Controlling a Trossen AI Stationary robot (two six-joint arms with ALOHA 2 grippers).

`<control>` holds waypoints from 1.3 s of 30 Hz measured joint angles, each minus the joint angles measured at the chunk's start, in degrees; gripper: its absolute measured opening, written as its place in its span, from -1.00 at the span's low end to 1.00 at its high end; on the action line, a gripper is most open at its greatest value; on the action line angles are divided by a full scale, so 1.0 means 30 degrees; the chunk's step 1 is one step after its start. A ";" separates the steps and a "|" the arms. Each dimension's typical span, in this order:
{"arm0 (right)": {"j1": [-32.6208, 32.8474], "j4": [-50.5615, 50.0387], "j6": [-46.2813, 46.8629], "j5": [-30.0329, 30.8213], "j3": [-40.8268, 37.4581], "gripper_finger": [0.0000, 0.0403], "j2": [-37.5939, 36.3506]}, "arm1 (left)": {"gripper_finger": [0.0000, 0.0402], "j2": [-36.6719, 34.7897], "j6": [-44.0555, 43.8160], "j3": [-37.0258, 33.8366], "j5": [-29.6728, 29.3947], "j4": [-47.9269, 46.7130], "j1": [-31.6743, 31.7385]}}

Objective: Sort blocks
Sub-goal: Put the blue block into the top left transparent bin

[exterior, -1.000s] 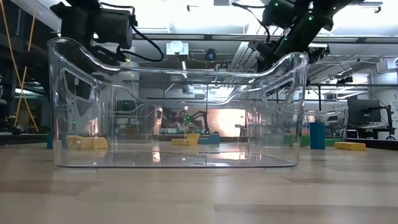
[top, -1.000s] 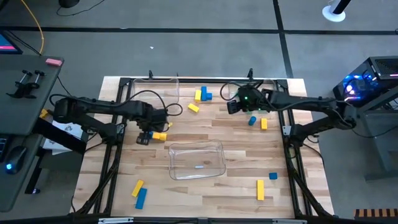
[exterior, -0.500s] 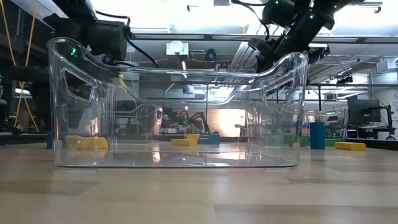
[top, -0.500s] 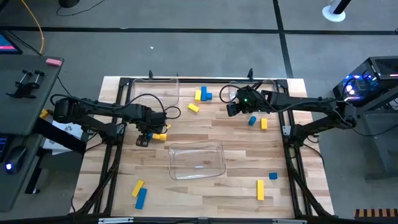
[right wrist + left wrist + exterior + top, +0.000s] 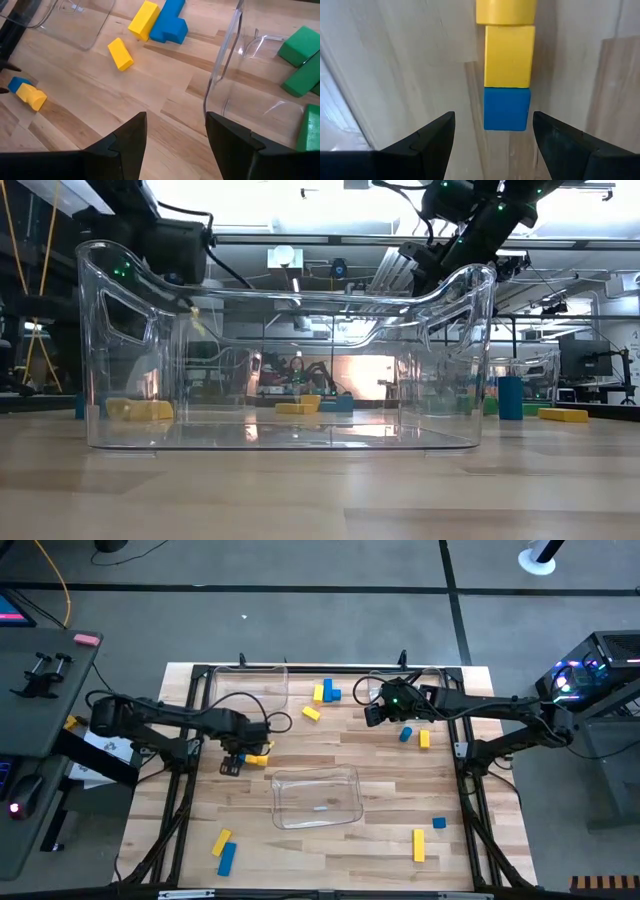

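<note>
Wooden planks form the table (image 5: 330,750) at the centre of the overhead frame, with grey floor around it and a workshop lit from the ceiling visible beyond it in the level shot. At mid-left of the overhead frame, the left gripper (image 5: 232,762) is lowered over a short row of blocks (image 5: 257,758); its own camera shows its fingers (image 5: 427,142) spread wide and empty, the blue block (image 5: 506,108) lying between their tips, touching a yellow cube (image 5: 510,56) and, past that, a second yellow piece (image 5: 505,11). At upper centre-right, the right gripper (image 5: 372,712) hangs above the boards beside a clear bin (image 5: 260,65) that holds green blocks (image 5: 302,46); its fingers (image 5: 125,142) stand parted with nothing between them. A second clear bin (image 5: 316,796) sits at lower centre and a third (image 5: 248,682) at upper left. Loose pieces are scattered: yellow and blue blocks (image 5: 326,692) near the top edge, a yellow bar (image 5: 311,713) just below them, a blue and a yellow block (image 5: 424,739) at right of centre, a blue-yellow pair (image 5: 225,850) at lower left, and a yellow bar (image 5: 418,845) with a blue cube (image 5: 438,824) at lower right.
</note>
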 joint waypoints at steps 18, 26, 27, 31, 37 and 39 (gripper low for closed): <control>0.0000 0.0010 -0.0146 -0.0003 0.0000 -0.01 0.0000 | 0.27 0.3547 -0.0022 0.0161 0.0021 0.0102 -0.0066; 0.0000 0.0004 -0.0129 -0.0003 0.0000 -0.01 0.0000 | 0.27 0.3005 -0.0267 0.0892 0.0687 0.2313 -0.0073; 0.0000 0.0004 -0.0086 -0.0003 0.0000 -0.01 0.0000 | 0.27 0.3024 -0.0179 0.0816 0.0532 0.2233 -0.0034; 0.0000 0.0004 -0.0058 -0.0010 0.0000 -0.01 0.0000 | 0.27 0.3069 -0.0060 0.0685 0.0391 0.1229 0.0080; 0.0000 0.0004 -0.0073 -0.0010 0.0000 -0.01 0.0000 | 0.27 0.3062 0.0160 0.0685 0.0382 0.1106 0.0073; 0.0000 0.0004 -0.0073 -0.0010 0.0000 -0.01 0.0000 | 0.27 0.3062 0.0166 0.0692 0.0376 0.1575 0.0073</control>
